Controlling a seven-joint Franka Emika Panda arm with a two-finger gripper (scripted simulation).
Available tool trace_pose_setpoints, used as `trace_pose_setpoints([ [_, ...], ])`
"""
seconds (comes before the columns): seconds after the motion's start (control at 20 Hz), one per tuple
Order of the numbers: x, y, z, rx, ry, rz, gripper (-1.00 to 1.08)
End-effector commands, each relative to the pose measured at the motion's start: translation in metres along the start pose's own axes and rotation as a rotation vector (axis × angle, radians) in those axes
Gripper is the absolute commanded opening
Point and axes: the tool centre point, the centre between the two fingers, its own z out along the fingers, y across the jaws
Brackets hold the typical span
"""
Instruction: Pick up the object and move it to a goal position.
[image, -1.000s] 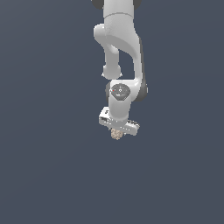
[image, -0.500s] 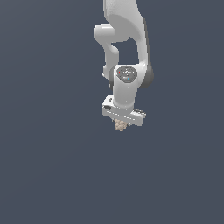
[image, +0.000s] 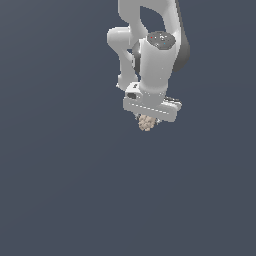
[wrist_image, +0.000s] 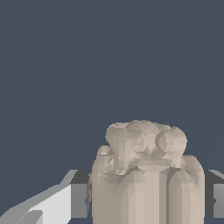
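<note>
With the claw (image: 148, 120) clamped on the lumpy tan object (image: 146, 122), which hangs beneath the white hand, the carry to the goal calls for steady, unhurried motion and constant squeeze.

The nugget (image: 146, 122) is tan-beige and wrinkled, under the white gripper (image: 148, 118); dark grey pads (wrist_image: 79, 200) flank it.

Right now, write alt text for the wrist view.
A tan, lumpy, walnut-like object fills the lower part of the picture, held between the gripper's two grey fingers, one on each side. Behind it is only plain dark blue-grey background.
</note>
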Motion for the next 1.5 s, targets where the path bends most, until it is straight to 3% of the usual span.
trace_pose_setpoints([
  [0.0,-0.012,-0.005,-0.028,0.000,0.000,0.000,-1.00],
  [0.8,-0.076,-0.035,-0.193,-0.001,0.000,0.000,-1.00],
  [1.45,-0.093,-0.048,-0.247,0.000,-0.001,0.000,-1.00],
])
